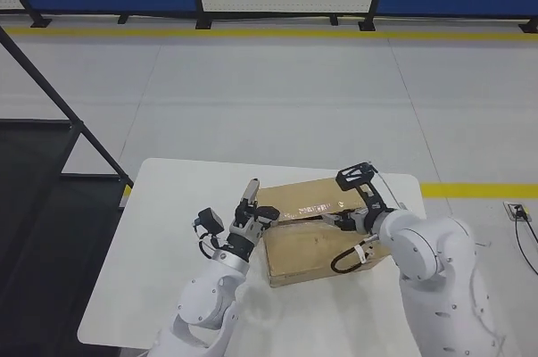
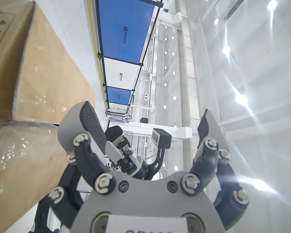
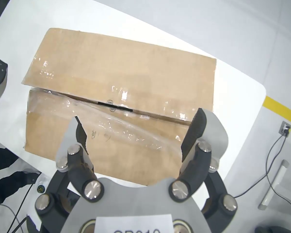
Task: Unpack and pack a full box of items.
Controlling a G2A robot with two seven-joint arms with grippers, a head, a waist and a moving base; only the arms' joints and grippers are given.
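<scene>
You have the box (image 1: 315, 234) lying closed on the right half of the white surface (image 1: 175, 268), with an arm at each end of it.

The left jaws are spread wide and hold nothing. They sit at the box's left end and are tipped upward toward the hall ceiling. One ribbed pad (image 2: 92, 122) is just beside the taped corner of the box (image 2: 38, 78) (whether it touches the cardboard, you cannot tell from here). Between those fingers, farther off, the other arm shows.

The right jaws are also wide open and empty. They hang over the right end of the box (image 3: 121, 73) and look down on its top, with the dark pads (image 3: 194, 132) well apart above the near flap.

Clear tape (image 3: 116, 120) runs along the seam where the two top flaps meet, wrinkled and shiny. At the end beside the left arm the flaps do not sit flush, and a thin dark gap shows under the far flap.

Beyond the surface, a yellow line (image 1: 483, 189) crosses the floor, and a cable runs to a floor socket (image 3: 285, 127). A black frame (image 1: 37, 134) stands off to the left.
</scene>
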